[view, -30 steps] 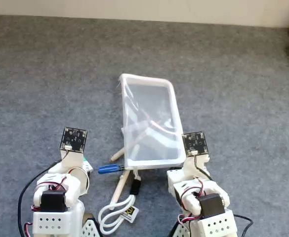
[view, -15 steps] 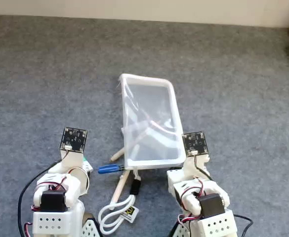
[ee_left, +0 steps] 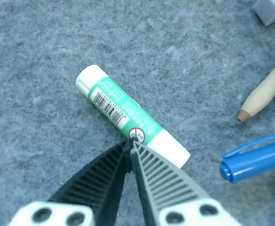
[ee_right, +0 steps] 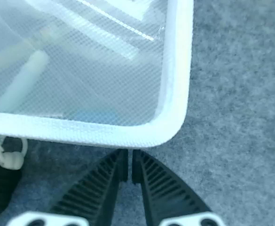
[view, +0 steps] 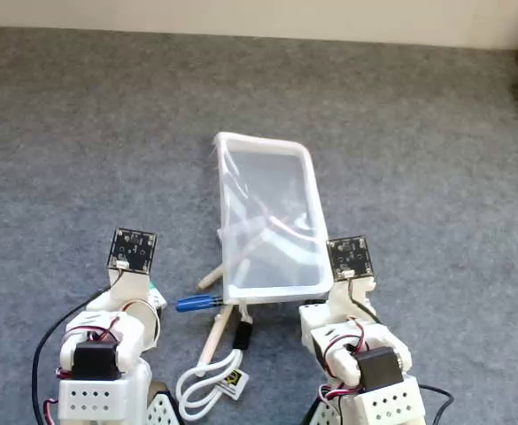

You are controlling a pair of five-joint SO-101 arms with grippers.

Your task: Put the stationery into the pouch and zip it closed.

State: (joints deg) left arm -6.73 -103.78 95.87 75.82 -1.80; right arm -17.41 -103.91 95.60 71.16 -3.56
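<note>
A translucent white mesh pouch (view: 267, 221) lies in the middle of the grey carpet, with several items showing dimly through it from underneath. In front of its near edge lie a blue pen (view: 198, 302) and a wooden pencil (view: 214, 332). A green and white glue stick (ee_left: 128, 115) lies just beyond my left gripper (ee_left: 131, 147), which is shut and empty with its tips at the stick's side. The blue pen's cap (ee_left: 255, 160) and the pencil's tip (ee_left: 264, 92) lie beside it. My right gripper (ee_right: 128, 155) is shut and empty, just short of the pouch's near rounded corner (ee_right: 175, 94).
A coiled white cable (view: 207, 381) with a black plug (view: 241, 335) lies between the two arms' bases. The plug (ee_right: 1, 183) also lies close to the pouch edge in the right wrist view. Open carpet surrounds the pouch on its far and outer sides.
</note>
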